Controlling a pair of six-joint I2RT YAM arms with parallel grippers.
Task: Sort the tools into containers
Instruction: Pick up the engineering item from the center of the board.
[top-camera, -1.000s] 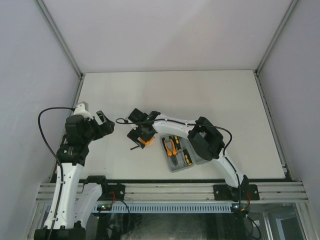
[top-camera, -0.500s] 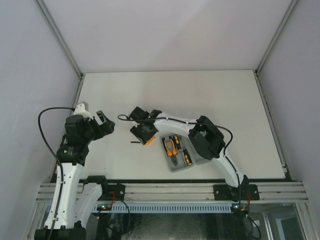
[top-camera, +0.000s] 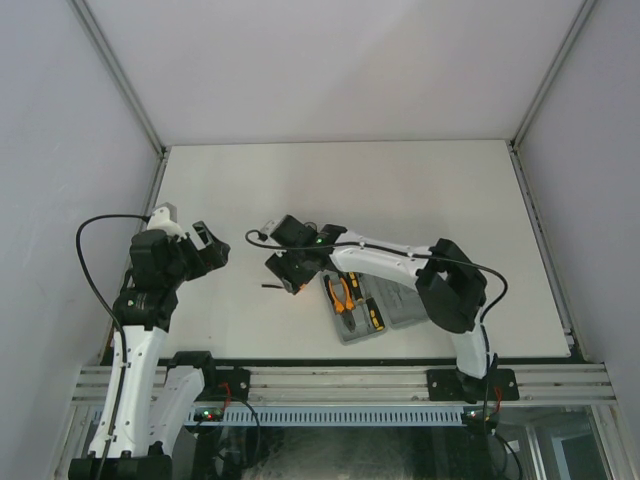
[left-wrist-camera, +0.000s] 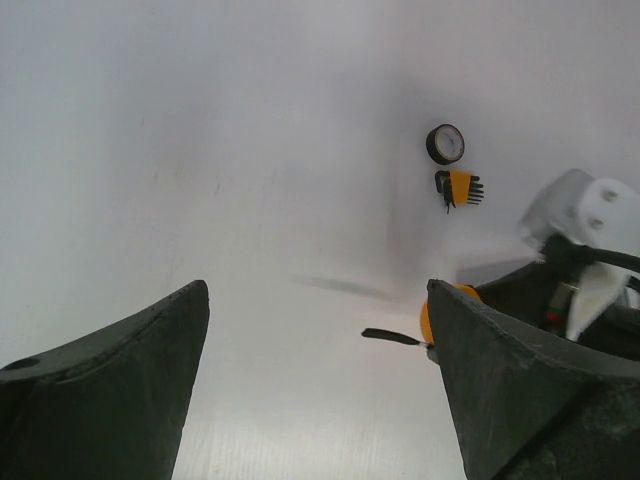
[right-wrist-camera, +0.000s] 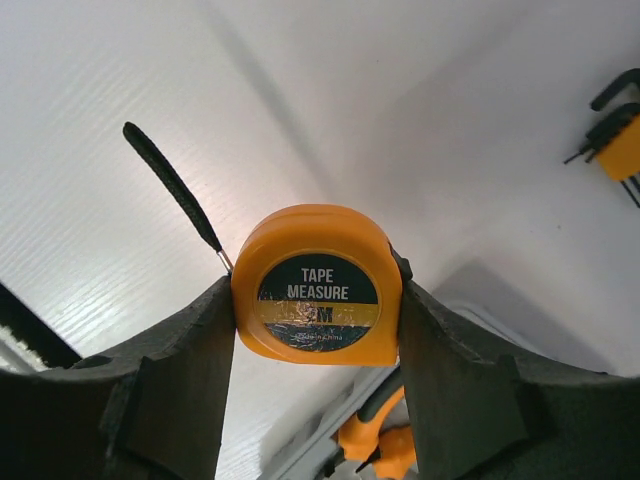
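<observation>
The orange tape measure (right-wrist-camera: 318, 285) is clamped between my right gripper's (right-wrist-camera: 318, 300) fingers, its black wrist strap (right-wrist-camera: 170, 185) sticking out to the upper left. In the top view the right gripper (top-camera: 290, 270) hangs just left of the grey case (top-camera: 405, 312), which holds the orange-handled pliers (top-camera: 343, 292) and a black-and-yellow screwdriver (top-camera: 372, 316). The pliers (right-wrist-camera: 385, 445) show below the held tape. The hex key set (left-wrist-camera: 460, 187) and black ring (left-wrist-camera: 445, 143) lie on the table. My left gripper (left-wrist-camera: 318, 300) stands wide open and empty at the left (top-camera: 205, 248).
The white table (top-camera: 400, 190) runs back to white walls with metal corner posts. The right arm (top-camera: 385, 260) stretches across the middle, over the case. The hex key set (right-wrist-camera: 620, 135) shows at the right wrist view's right edge.
My right gripper has closed on the tape measure and lifted it a little off the table, still short of the case's left edge; its elbow has swung right. The left arm has not moved.
</observation>
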